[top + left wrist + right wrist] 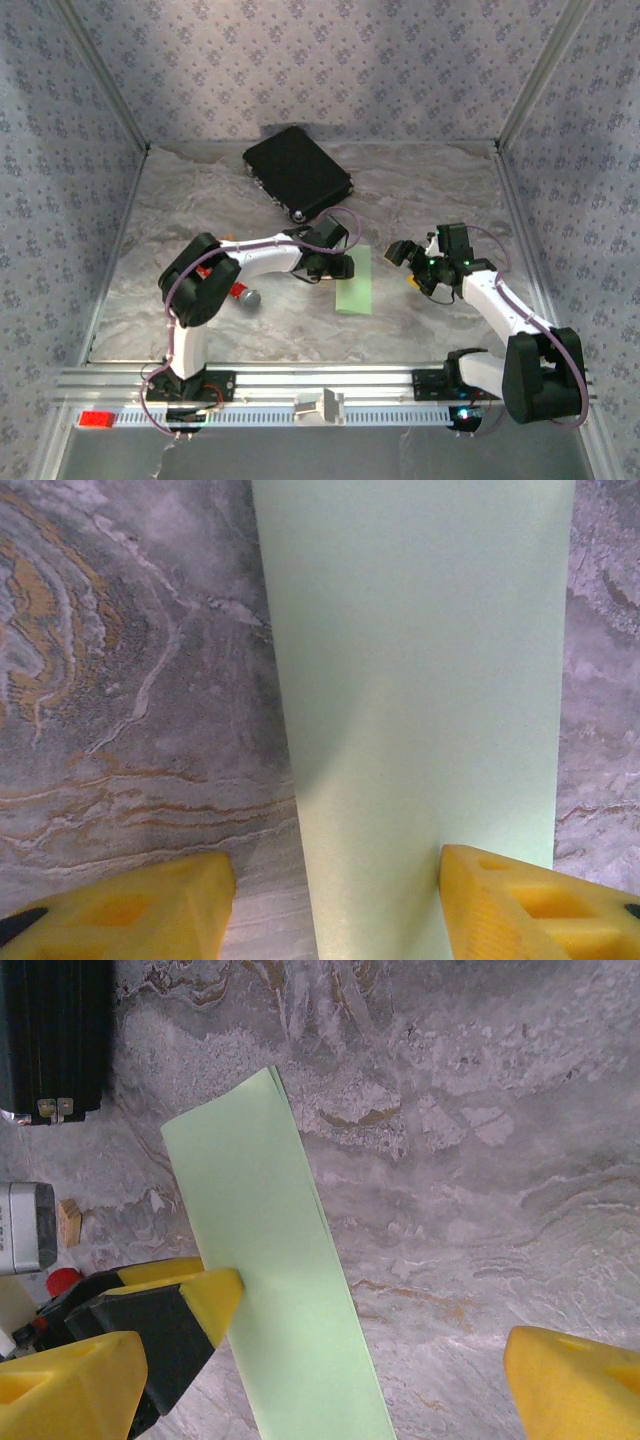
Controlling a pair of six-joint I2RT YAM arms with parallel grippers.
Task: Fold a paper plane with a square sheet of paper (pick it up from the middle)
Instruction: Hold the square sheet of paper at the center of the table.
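Observation:
The square sheet of paper (355, 283) is light green and lies flat on the marble table, folded into a narrow two-layer strip (275, 1260). My left gripper (338, 267) is open and straddles the strip's left long edge. One of its yellow fingertips (530, 905) rests on the paper (420, 680), the other (130, 910) on the bare table. My right gripper (408, 258) hangs open to the right of the strip, clear of it. In the right wrist view its fingers (575, 1380) stand wide apart, with nothing held between them.
A black rectangular case (297, 172) lies at the back of the table, just behind the left arm's wrist. A red-handled tool with a grey head (245, 296) lies beside the left arm's elbow. Patterned walls and aluminium rails (300, 382) enclose the table.

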